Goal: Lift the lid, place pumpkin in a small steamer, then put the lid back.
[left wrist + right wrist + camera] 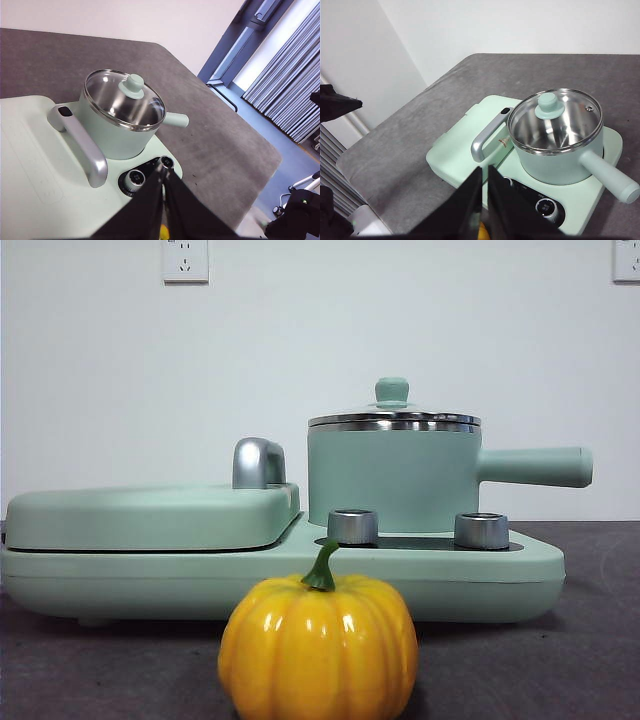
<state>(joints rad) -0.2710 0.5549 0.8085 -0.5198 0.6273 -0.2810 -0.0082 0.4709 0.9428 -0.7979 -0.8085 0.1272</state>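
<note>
The yellow-orange pumpkin (318,645) with its green stem stands on the table in front of the appliance, close to the front camera. Behind it the small steamer (392,478) sits on the right half of the base, its long handle pointing right. The glass lid (393,420) with a mint knob rests closed on the steamer. From above, the lid (125,97) (555,117) shows a bare steel interior. My left gripper (164,171) and right gripper (485,170) both hang high over the table's near side, jaws shut and holding nothing. Neither appears in the front view.
The wide mint appliance base (450,575) carries two silver knobs (353,526) in front of the steamer. A flat mint cover (150,515) with a chrome handle (258,462) fills its left half. Grey table surface lies around it, with edges in both wrist views.
</note>
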